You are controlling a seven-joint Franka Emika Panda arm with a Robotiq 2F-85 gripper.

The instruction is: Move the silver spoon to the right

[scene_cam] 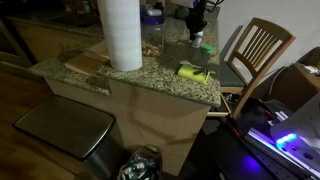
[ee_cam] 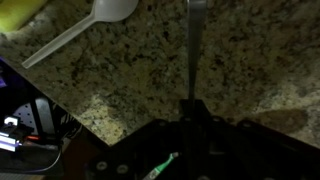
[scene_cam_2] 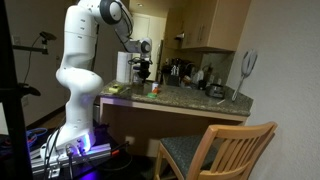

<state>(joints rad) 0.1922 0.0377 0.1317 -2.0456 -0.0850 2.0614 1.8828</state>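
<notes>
In the wrist view the silver spoon (ee_cam: 195, 50) runs as a thin straight handle from my jaws up to the top edge. Its bowl is out of view. My gripper (ee_cam: 193, 108) is shut on the handle's near end, above the speckled granite counter (ee_cam: 120, 80). In both exterior views the gripper (scene_cam: 197, 27) (scene_cam_2: 143, 72) hangs over the back part of the counter, and the spoon is too small to make out there.
A white plastic spoon (ee_cam: 95, 22) lies next to a yellow object (ee_cam: 20, 12) (scene_cam: 192, 71). A tall paper towel roll (scene_cam: 122, 35) stands beside a wooden board (scene_cam: 85, 62). A wooden chair (scene_cam: 255, 50) stands by the counter, and a bin (scene_cam: 65, 130) stands below it.
</notes>
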